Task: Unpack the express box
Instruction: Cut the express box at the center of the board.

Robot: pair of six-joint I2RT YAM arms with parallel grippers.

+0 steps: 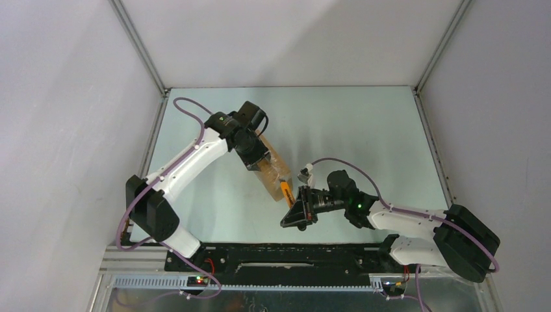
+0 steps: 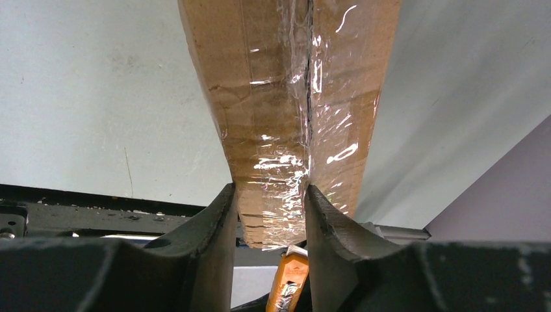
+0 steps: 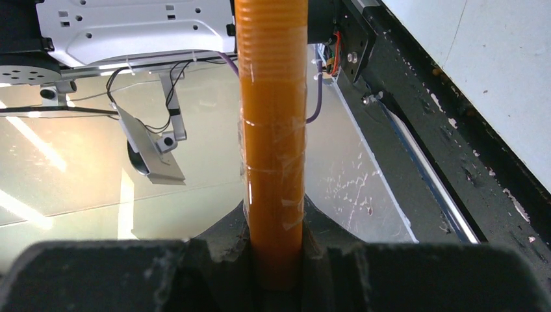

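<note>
The express box (image 1: 274, 170), brown cardboard with clear tape, sits tilted left of the table's middle. My left gripper (image 1: 260, 162) is shut on its far end. In the left wrist view the box (image 2: 292, 97) runs away from the camera, pinched between both fingers (image 2: 217, 240), with a cut line along the taped seam. My right gripper (image 1: 294, 203) is shut on the orange utility knife (image 1: 286, 190), whose tip meets the box's near end. The knife's handle (image 3: 271, 130) lies nearly level in the right gripper (image 3: 276, 227). Below the box, the knife's tip (image 2: 289, 283) shows in the left wrist view.
Grey enclosure walls (image 1: 78, 130) surround the pale green table (image 1: 364, 130) on three sides. A black base rail (image 1: 279, 253) runs along the near edge. The right wrist view looks toward that rail (image 3: 416, 130) and the white arm base (image 3: 130, 26).
</note>
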